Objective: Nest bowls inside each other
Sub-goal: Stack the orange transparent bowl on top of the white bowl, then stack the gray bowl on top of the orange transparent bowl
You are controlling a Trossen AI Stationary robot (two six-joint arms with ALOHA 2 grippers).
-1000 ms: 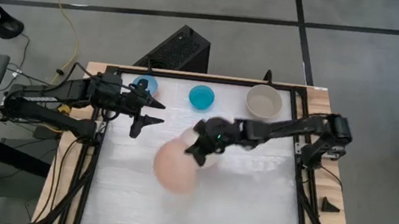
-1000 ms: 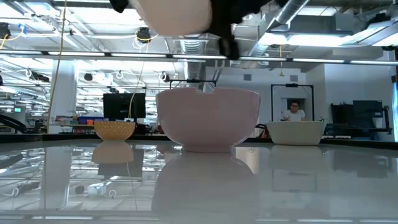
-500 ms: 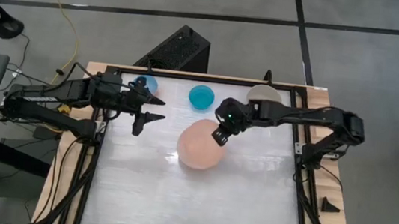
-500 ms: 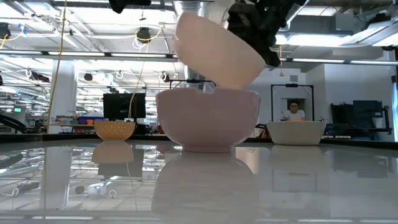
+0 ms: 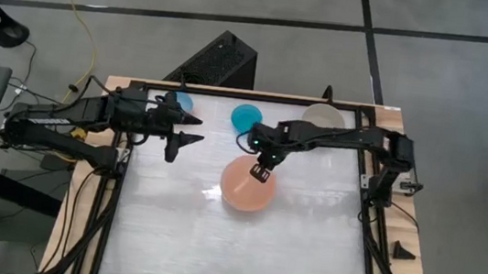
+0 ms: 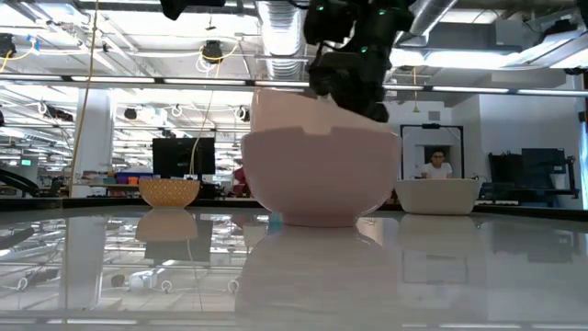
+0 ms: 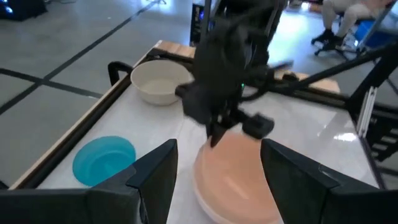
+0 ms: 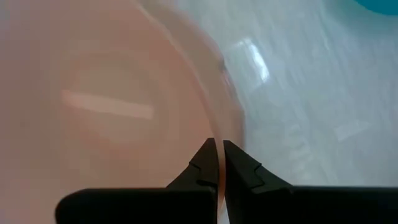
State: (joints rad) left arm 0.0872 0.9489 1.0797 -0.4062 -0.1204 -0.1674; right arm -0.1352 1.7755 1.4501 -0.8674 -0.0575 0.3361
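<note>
**Entry: salmon bowl, seating into the pale bowl**

- Salmon bowl [image 5: 248, 185]: mid-tabletop [image 5: 304, 255], upright, sunk into the pale bowl [image 6: 317, 179]; only a strip of its rim shows above the pale rim in the low view.
- Right gripper [image 5: 260, 170]: jaws pinched thin on the salmon bowl's far rim.
- Left gripper [image 5: 186, 140]: jaws wide, holding nothing, waiting near the light blue bowl [image 5: 180, 103].
- Turquoise bowl [image 5: 246, 117] and grey-beige bowl [image 5: 322, 116]: along the far edge, not yet nested.
- Handling note: probably settle the rim level before release. Open straight, then lift vertically, so the fingers do not drag the stack sideways or tip it.
</note>
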